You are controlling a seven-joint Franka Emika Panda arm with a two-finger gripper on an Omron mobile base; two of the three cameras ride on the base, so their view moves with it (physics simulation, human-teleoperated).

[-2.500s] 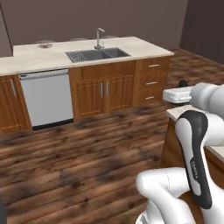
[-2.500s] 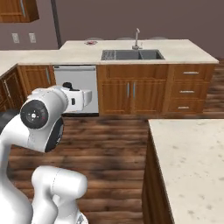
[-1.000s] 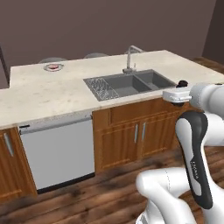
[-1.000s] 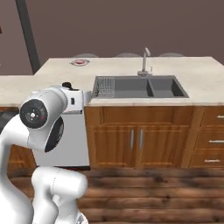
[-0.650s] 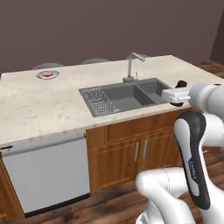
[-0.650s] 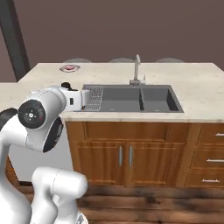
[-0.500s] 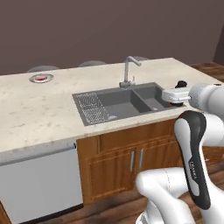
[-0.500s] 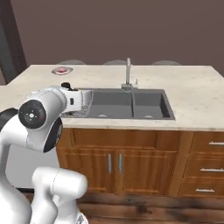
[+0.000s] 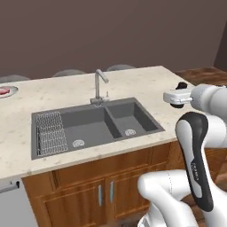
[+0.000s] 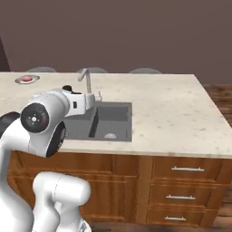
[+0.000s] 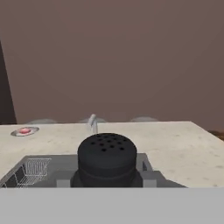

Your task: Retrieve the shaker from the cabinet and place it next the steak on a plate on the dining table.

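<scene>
My gripper (image 11: 107,180) is shut on the small black shaker (image 11: 107,157), whose perforated top fills the bottom middle of the hand view. The gripper (image 9: 178,95) hangs at the near right edge of the dining table (image 9: 146,84), a little above its beige stone top. At the table's far left end lies the light-grey plate (image 9: 12,89) with the red steak (image 9: 2,91) on it; they also show as the plate (image 10: 19,80) and steak (image 10: 28,79), and the plate (image 11: 15,132) and steak (image 11: 25,130). The cabinet is out of view.
A grey inset sink (image 9: 93,126) with a wire rack (image 9: 49,133) and a faucet (image 9: 99,84) lies between the gripper and the plate. Grey stools (image 9: 66,72) stand behind the table. Wooden drawers with metal handles (image 10: 186,169) front the table's near side.
The whole picture has shifted: the base has driven up to the table and along it, so the sink looms larger. The gripper stays shut on the shaker.
</scene>
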